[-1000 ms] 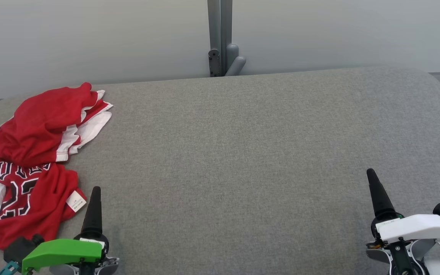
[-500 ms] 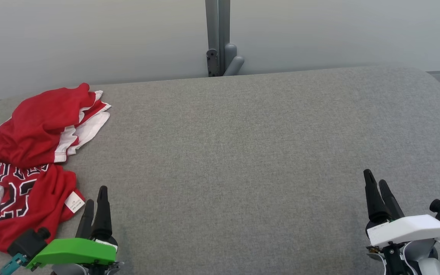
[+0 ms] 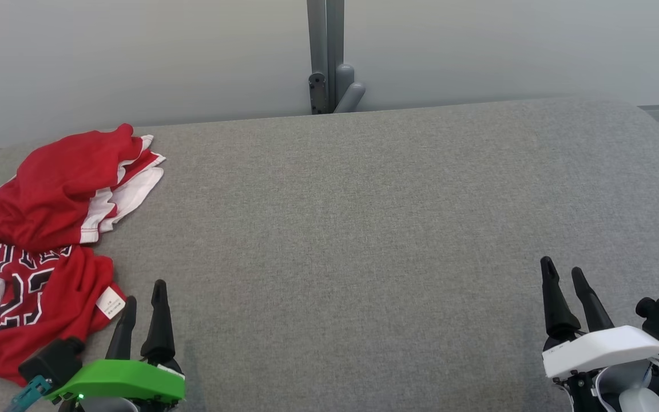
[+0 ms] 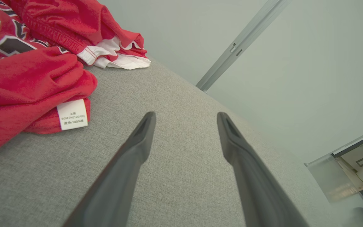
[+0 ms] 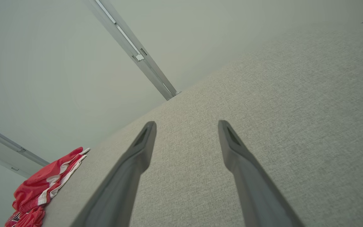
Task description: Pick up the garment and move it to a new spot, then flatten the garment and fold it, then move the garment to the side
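Cloth in a heap: the garment [image 3: 49, 229] lies bunched at the left end of the grey padded surface [image 3: 364, 229], with part of it running off the left edge of my head view. Its long axis runs from the near left corner away toward the wall [image 3: 135, 57], and the far end leans a little to my right. A white-trimmed flap at that far end points right, toward the grey post [image 3: 325, 57].

It is red, with white side panels and bands. On the nearer half there are dark letters and numerals outlined in white, partly lost in the folds. A white care label [image 3: 113, 301] sticks out at its near right corner.

My left gripper [image 3: 145, 292] hangs just beside that label with its fingers spread apart and holding nothing. My right gripper [image 3: 562, 267] is well apart from the cloth, over the bare right side, and it is likewise spread and empty.

A second ago each gripper showed edge-on as a single dark finger. Both have since rolled so that the two fingers show side by side. The garment has not shifted on the surface.
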### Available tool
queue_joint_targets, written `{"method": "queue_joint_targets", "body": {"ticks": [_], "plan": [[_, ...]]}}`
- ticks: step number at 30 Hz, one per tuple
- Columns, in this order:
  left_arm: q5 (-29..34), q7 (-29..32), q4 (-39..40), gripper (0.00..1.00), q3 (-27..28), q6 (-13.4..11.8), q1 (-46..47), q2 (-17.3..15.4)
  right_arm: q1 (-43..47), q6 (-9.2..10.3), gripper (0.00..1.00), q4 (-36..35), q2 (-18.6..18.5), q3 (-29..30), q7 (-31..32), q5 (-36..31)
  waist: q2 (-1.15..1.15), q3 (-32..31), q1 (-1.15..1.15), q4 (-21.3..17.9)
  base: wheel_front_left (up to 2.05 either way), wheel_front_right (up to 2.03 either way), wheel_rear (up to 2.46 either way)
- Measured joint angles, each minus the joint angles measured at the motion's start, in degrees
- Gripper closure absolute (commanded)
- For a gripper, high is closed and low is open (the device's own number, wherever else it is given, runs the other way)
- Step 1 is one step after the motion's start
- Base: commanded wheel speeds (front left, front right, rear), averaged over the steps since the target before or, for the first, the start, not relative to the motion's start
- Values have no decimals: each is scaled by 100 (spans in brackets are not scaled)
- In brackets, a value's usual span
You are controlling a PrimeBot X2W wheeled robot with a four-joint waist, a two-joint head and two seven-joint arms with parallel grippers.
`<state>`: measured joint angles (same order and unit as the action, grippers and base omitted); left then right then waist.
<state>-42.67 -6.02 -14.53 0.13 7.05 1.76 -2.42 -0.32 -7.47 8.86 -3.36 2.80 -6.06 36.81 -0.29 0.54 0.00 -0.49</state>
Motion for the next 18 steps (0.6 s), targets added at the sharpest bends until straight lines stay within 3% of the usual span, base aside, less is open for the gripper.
{"method": "queue_joint_targets", "body": {"ticks": [18], "plan": [[1258,-282,89,0,2,9,-85,-5,83,0,0,-90,-85,-24,-277,-1205,0,6,0,-39,0,0,0]]}}
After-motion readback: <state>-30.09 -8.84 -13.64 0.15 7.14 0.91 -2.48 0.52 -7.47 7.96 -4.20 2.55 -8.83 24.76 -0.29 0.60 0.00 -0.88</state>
